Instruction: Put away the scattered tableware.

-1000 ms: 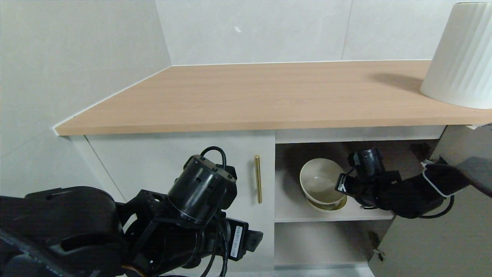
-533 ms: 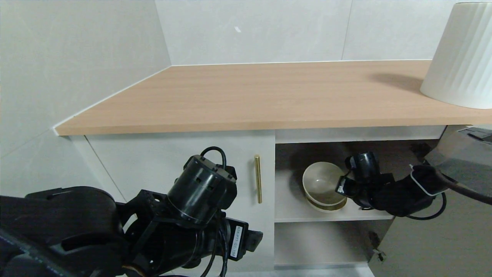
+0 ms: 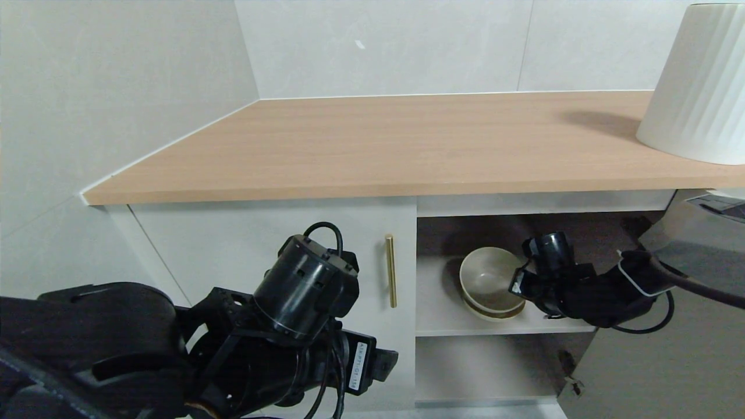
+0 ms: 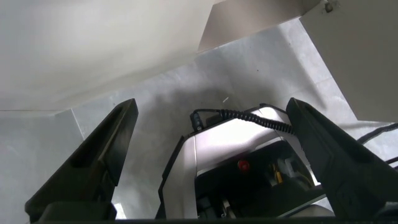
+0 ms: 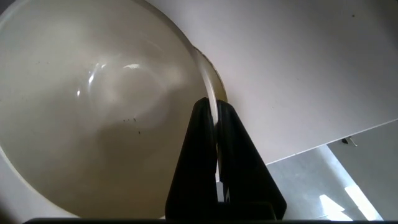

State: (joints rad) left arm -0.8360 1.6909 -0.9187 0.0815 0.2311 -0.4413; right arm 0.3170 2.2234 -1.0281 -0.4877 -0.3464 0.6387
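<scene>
Right hand (image 5: 215,118) pinches bowl (image 5: 93,99) rim; dish (image 3: 496,315) beneath mostly hidden

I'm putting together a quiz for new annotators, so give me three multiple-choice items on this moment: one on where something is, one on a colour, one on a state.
1. Where is the bowl?
A. on the countertop
B. on the upper shelf
C. on the floor

2. What colour is the handle?
A. gold
B. black
C. red

3. How is the right tool?
A. open, clear of everything
B. shut on a spoon
C. shut on the bowl's rim

Answers: B, the head view shows it inside on that shelf; A, the bar is gold in the head view; C, the right wrist view shows it clamped across the rim.
</scene>
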